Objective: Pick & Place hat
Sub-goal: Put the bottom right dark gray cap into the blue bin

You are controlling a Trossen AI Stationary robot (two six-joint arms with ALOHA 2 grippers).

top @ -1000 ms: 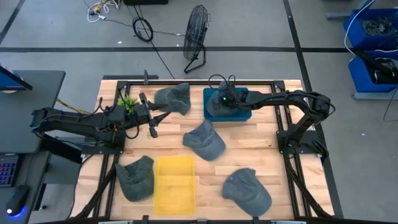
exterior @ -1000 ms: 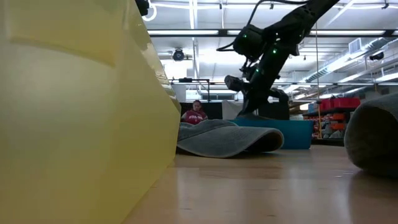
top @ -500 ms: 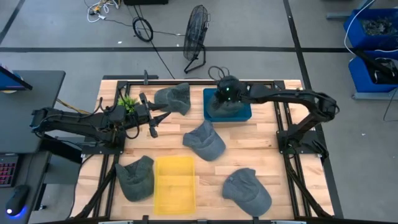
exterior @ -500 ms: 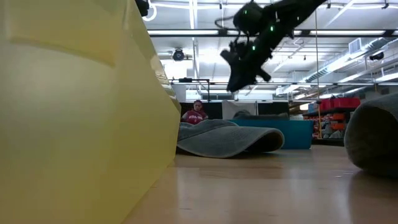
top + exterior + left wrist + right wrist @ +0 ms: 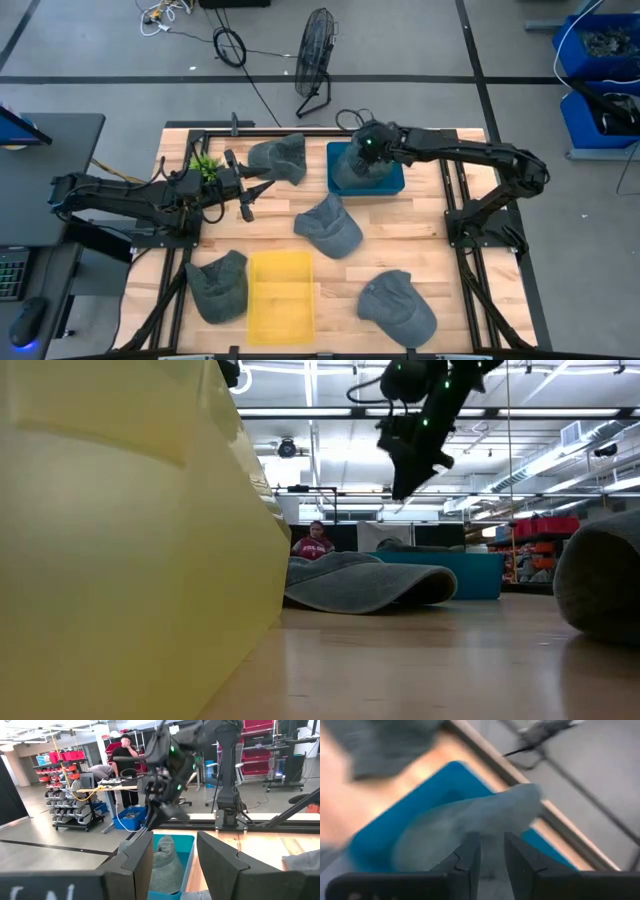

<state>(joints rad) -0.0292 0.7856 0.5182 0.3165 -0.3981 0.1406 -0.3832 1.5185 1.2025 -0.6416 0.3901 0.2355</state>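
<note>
The right gripper (image 5: 363, 147) hangs in the air over the blue bin (image 5: 392, 182), its two fingers (image 5: 467, 862) set a narrow gap apart and holding nothing; in the right wrist view the slot between them is empty. Directly beneath it a grey hat (image 5: 356, 170) lies inside the blue bin, filling most of it, with a bare strip of blue floor showing on the side toward the right arm's base. In the low view the gripper (image 5: 410, 480) sits well above the bin's rim, clear of the hat. The left gripper (image 5: 243, 190) waits off to the far side of the bin from the right arm, its fingers (image 5: 137, 857) spread and empty, pointing toward the bin. Just beyond that gripper's tips, beside the bin's wall, lies a second grey hat (image 5: 279, 157). A third hat (image 5: 328, 226) rests on the wooden table (image 5: 430, 255) near the bin's front edge, below the right gripper. Farther off stands a yellow bin (image 5: 281, 297), nothing visible in it, with a fourth hat (image 5: 218, 285) just beside it on one side and a fifth hat (image 5: 397, 304) apart on the other. A small green plant (image 5: 204, 162) sits behind the left arm.
</note>
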